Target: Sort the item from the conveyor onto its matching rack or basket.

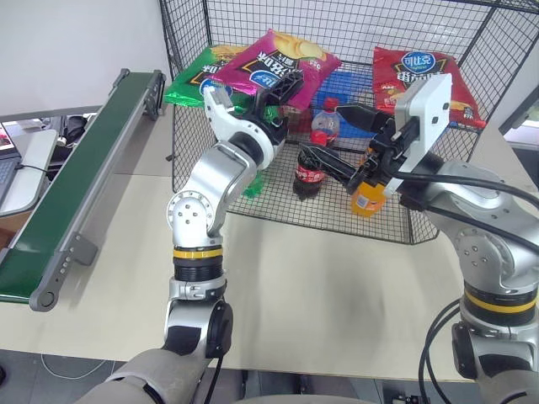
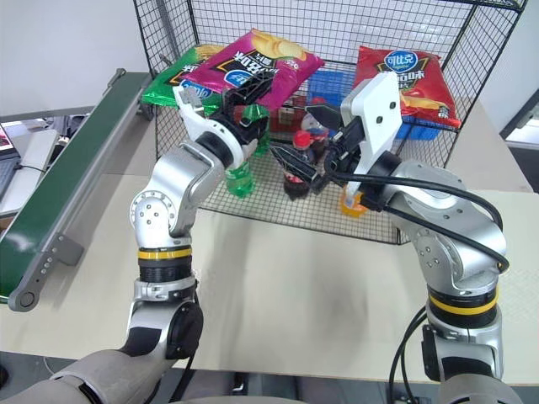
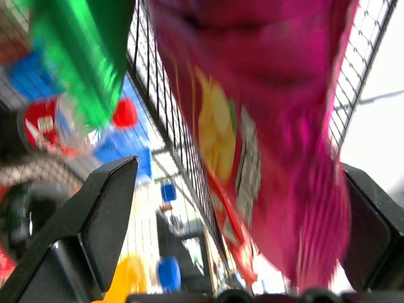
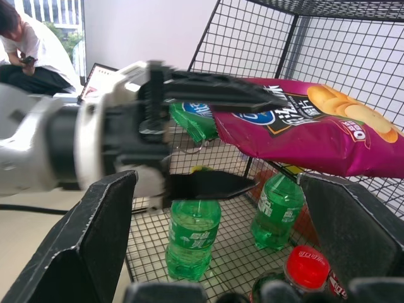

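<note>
Up inside the black wire rack [image 1: 438,219], the magenta chip bag [image 1: 274,63] sat at the upper level, its near corner lying between the spread fingers of the left tool [image 4: 249,140]; the upper finger [image 4: 214,95] lay along the bag's edge and the lower finger [image 4: 208,184] hung apart beneath it, so the jaws were wide and not pinching the foil. Whether the bag rested fully on the shelf could not be told. A green chip bag [image 1: 192,84] lay just behind and to the left of the pink one, and a red chip bag [image 1: 421,80] leaned at the right side of the rack beside a blue basket [image 1: 349,84]. Green soda bottles [image 4: 192,243] stood on the rack's mesh floor below the bag, with a cola bottle [image 1: 310,172] and an orange bottle [image 1: 366,200] nearer the front. The right tool [image 1: 333,139] hovered at the rack's open front with its fingers spread wide, empty. The green conveyor [image 1: 80,177] ran along the left of the pale tabletop [image 1: 320,295], bare of items.
</note>
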Controlling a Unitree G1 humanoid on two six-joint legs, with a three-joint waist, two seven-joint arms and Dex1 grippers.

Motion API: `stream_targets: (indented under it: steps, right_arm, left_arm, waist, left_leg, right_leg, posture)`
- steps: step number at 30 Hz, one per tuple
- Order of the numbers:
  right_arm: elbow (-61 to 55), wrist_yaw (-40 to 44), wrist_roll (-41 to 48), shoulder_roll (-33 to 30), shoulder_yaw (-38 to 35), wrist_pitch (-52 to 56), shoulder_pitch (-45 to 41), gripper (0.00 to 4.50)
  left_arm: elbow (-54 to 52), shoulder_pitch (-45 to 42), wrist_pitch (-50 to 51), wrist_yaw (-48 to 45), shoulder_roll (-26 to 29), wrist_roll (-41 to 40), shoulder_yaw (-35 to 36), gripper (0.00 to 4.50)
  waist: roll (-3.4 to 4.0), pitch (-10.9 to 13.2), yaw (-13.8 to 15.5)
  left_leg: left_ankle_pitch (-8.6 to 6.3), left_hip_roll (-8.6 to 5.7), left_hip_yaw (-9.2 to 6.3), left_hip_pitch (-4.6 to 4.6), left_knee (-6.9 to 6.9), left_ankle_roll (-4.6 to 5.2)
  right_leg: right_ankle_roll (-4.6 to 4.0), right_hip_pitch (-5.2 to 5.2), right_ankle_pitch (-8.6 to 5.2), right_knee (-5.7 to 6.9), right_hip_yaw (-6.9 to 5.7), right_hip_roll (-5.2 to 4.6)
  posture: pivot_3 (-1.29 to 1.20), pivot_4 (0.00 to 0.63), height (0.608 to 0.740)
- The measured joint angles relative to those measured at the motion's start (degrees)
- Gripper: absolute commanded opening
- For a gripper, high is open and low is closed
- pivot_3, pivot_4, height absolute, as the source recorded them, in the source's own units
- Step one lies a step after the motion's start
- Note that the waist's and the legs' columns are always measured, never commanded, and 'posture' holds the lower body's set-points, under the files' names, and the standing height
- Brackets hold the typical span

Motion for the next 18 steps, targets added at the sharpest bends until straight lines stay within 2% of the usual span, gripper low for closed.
stream_targets:
  steps: [11, 16, 17, 18]
  right_arm:
    - [2.2, 0.4, -1.3, 3.4, -0.3, -6.2, -1.9, 4.50]
    - [2.6, 1.6, -2.1, 3.6, 0.1, -7.7, -2.0, 4.50]
    - [2.7, 2.0, -2.6, 3.5, 0.3, -8.0, -2.0, 4.50]
    - [3.1, 2.8, -3.6, 3.2, 0.8, -8.7, -2.3, 4.50]
  left_arm:
    - [-11.6, 8.8, 4.0, 0.8, 12.1, -14.0, 1.0, 4.46]
    - [-11.9, 7.5, 4.1, 0.7, 14.4, -15.0, -1.8, 4.46]
    - [-11.9, 7.1, 4.6, 0.1, 15.9, -14.9, -2.3, 4.46]
    - [-12.1, 7.3, 6.9, -1.9, 20.0, -14.6, -2.7, 4.46]
  waist:
    - [0.02, 0.0, -0.1]
    - [0.02, 0.0, 0.3]
    - [0.02, 0.0, 0.3]
    - [0.03, 0.0, 0.0]
  left_leg:
    - [0.06, 0.04, -0.03, 0.02, 0.00, -0.11]
    - [-0.01, -0.02, -0.03, 0.00, 0.00, 0.02]
    - [-0.02, -0.02, -0.02, 0.00, 0.00, 0.03]
    - [-0.02, 0.00, -0.01, 0.03, -0.02, 0.03]
  right_leg:
    - [0.00, 0.00, 0.00, 0.04, -0.03, -0.03]
    - [0.00, 0.01, 0.00, 0.01, -0.03, -0.05]
    - [0.00, 0.01, 0.00, 0.01, -0.03, -0.05]
    - [0.00, 0.00, 0.00, 0.01, 0.00, -0.01]
  posture:
    - [0.00, 0.150, 0.740]
    - [0.00, 0.150, 0.740]
    - [0.00, 0.150, 0.740]
    - [0.00, 0.150, 0.740]
